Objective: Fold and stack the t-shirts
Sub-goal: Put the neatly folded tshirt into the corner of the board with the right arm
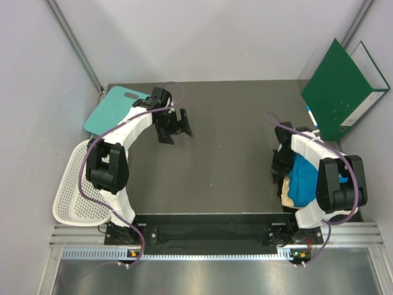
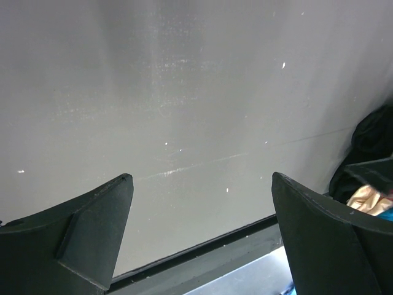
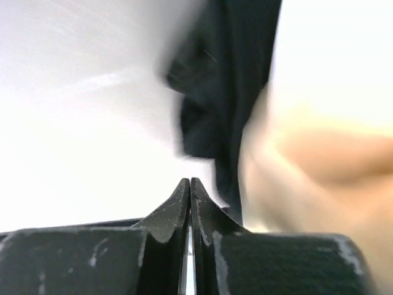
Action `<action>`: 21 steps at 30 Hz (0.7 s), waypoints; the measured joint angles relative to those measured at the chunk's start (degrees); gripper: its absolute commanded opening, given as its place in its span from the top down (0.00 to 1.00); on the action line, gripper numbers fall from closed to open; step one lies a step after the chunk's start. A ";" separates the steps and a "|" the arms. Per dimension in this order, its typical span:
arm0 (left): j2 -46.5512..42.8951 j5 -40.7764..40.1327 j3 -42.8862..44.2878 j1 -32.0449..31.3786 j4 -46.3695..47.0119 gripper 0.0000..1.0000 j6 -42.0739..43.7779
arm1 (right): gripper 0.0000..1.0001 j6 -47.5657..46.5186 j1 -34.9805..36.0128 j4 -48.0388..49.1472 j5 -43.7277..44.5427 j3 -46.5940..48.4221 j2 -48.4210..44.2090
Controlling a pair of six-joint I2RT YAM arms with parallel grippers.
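A bright blue t-shirt (image 1: 302,178) lies bunched at the table's right edge, on a cream-yellow bundle (image 1: 287,198), with a black cloth (image 1: 280,161) on its left side. My right gripper (image 3: 190,182) is shut with nothing between its tips. It hovers close beside the black cloth (image 3: 215,92) and the cream cloth (image 3: 319,153). In the top view it shows dark against the black cloth at the pile's left edge. My left gripper (image 1: 175,126) is open and empty over bare table at the back left (image 2: 199,178). The pile (image 2: 367,195) shows at that view's right edge.
A flat teal board (image 1: 113,110) with a handle hole lies at the back left corner. A white mesh basket (image 1: 73,193) hangs off the left edge. A green binder (image 1: 344,86) leans at the back right. Walls close in the table.
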 measured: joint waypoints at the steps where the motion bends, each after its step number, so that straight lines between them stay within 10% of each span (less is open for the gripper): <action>1: 0.00 -0.13 0.31 0.00 -0.02 0.01 0.26 | 0.91 -0.48 0.00 -1.27 0.17 2.91 -0.44; 10: 1.40 -4.04 6.14 0.00 -1.14 0.01 3.67 | 0.10 -6.01 0.15 0.55 -0.24 29.18 -1.11; 21: 9.22 -11.26 16.20 1.20 -3.74 0.01 6.36 | 0.00 -9.86 1.31 6.29 -1.64 52.87 24.17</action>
